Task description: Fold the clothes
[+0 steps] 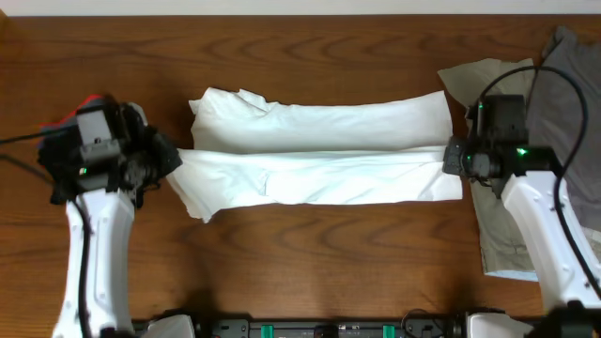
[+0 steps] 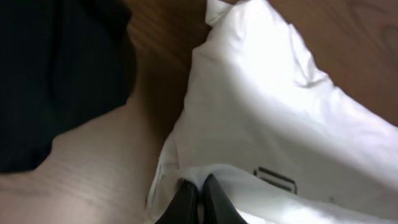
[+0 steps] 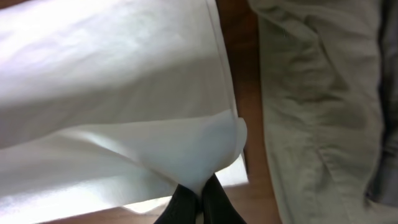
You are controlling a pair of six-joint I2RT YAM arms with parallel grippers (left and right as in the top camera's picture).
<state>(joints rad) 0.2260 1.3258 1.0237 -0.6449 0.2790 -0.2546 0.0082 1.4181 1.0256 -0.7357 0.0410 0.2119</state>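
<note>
1. The white T-shirt [image 1: 319,150] is seen as soft, matt cloth, smooth apart from light creases.
2. The tabletop [image 1: 319,56] is shown as brown wood with visible grain and a slight sheen.
3. The beige garment [image 1: 502,235] is rendered as matt, wrinkled woven cloth.
4. The fingers [image 2: 214,199] are seen as black and matt.

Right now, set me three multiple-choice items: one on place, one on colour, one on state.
1. The garment held between the left gripper and right gripper is: A) black B) white C) red.
2. The beige garment lies: A) on the right of the table B) left C) centre.
3. The right gripper is: A) wide open B) shut on cloth C) unseen.
B: the white T-shirt spans the middle. A: it lies beside the grey garment. B: it pinches the shirt's end.
</note>
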